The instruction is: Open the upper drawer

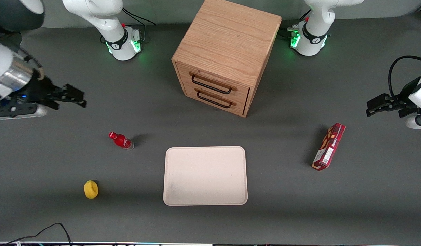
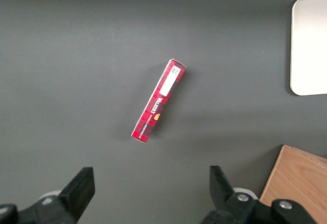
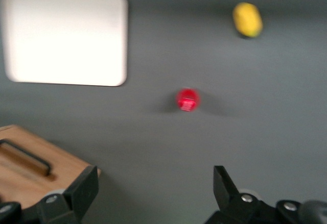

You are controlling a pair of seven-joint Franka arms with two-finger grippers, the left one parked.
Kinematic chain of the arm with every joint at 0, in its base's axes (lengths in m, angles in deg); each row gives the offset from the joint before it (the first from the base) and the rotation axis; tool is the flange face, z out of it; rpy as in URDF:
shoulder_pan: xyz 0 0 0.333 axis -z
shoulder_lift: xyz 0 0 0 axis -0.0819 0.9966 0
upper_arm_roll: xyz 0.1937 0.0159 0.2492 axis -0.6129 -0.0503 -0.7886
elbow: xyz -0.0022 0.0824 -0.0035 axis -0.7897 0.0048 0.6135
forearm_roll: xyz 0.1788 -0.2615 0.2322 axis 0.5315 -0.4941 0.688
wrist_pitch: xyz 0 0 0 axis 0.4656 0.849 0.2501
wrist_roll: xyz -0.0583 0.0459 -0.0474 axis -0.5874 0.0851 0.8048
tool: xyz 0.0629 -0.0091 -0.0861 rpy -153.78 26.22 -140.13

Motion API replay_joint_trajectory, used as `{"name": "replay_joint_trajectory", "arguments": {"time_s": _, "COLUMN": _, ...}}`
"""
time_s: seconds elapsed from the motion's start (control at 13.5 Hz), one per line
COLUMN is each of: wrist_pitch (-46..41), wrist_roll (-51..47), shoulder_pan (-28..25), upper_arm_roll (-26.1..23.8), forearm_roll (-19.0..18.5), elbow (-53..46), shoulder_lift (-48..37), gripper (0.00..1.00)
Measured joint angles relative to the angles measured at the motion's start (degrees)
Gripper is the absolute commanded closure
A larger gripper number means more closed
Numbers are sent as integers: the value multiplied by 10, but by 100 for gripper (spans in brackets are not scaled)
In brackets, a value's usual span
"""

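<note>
Toward the working arm's end of the tabletop [image 1: 60, 218], nothing of the job is begun.

Up over bare surface hovers the claw [image 1: 73, 96], fingers spread wide and gripping nothing, well apart from the cabinet [image 1: 227, 44], which stands off toward the middle; the upper drawer [image 1: 213, 83] sits flush and shut in the cabinet's front, its black bar handle [image 1: 211, 86] untouched, directly above the matching lower drawer [image 1: 214, 99] (also shut). Everything is left: reach the handle, close on it, pull. Nearer the front camera than the claw stands a red bottle [image 1: 121, 140], nearer again a yellow lump [image 1: 91, 189], then the pale tray [image 1: 205, 201]. Farthest from the claw, toward the parked arm's end, lies a red tartan carton [image 1: 329, 146], whose white lettering looks like "Walkers" in the left wrist view, the one legible wording (no other labels can be read).
</note>
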Motion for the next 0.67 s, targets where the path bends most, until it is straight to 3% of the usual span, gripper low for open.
{"name": "replay_joint_trajectory", "arguments": {"time_s": 0.37, "wrist_pitch": 73, "wrist_roll": -4, "shoulder_pan": -12, "upper_arm_roll": -164, "forearm_roll": 13, "elbow": 3, "shoulder_lift": 32, "gripper": 0}}
{"name": "replay_joint_trajectory", "arguments": {"time_s": 0.67, "wrist_pitch": 116, "wrist_roll": -5, "shoulder_pan": -18, "upper_arm_roll": -243, "forearm_roll": 13, "elbow": 10, "shoulder_lift": 89, "gripper": 0}}
